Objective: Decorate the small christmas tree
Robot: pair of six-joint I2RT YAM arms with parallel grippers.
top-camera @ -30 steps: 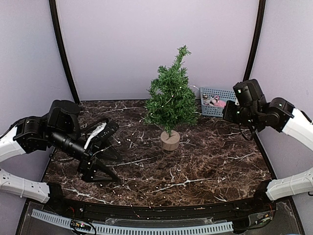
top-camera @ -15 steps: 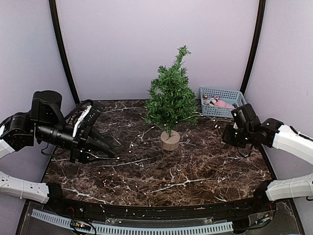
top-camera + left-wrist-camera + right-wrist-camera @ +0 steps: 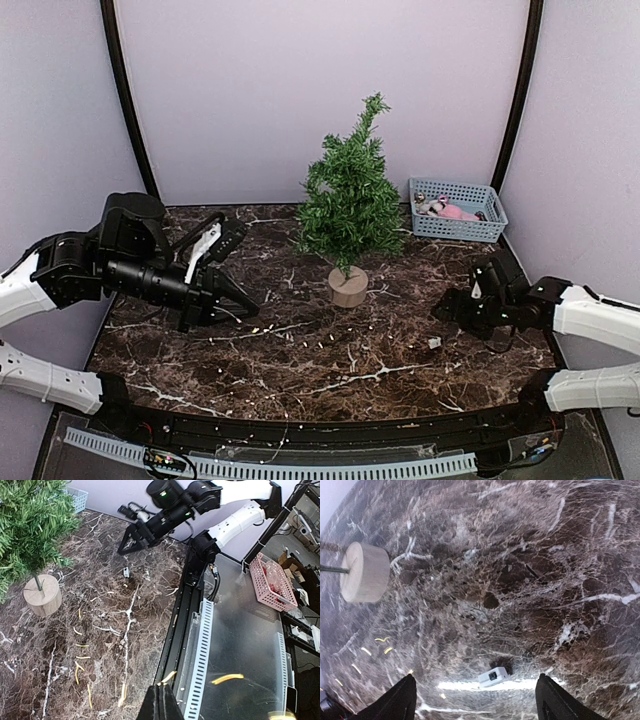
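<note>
The small christmas tree [image 3: 350, 200] stands mid-table on its wooden disc base [image 3: 349, 287], with no ornaments showing on it. A light string [image 3: 320, 345] of small warm bulbs runs over the marble in front of the base. It ends at a small white box [image 3: 434, 343]. My left gripper [image 3: 250, 300] hovers left of the tree, shut on the light string's other end, with one bulb [image 3: 167, 677] at its fingertips. My right gripper [image 3: 475, 680] is low at the front right, open, with the white box [image 3: 493, 676] lying loose on the table below its fingers.
A blue-grey basket [image 3: 457, 208] with a pink item stands at the back right corner. Purple walls close in the back and sides. The table's front rail [image 3: 200, 645] runs just beyond my left fingertips. A pink basket [image 3: 272, 580] stands off the table.
My left gripper shut and rose toward the tree. My right arm came down from the basket to the front right and opened over the white box. The bulbs now lie in a line.
</note>
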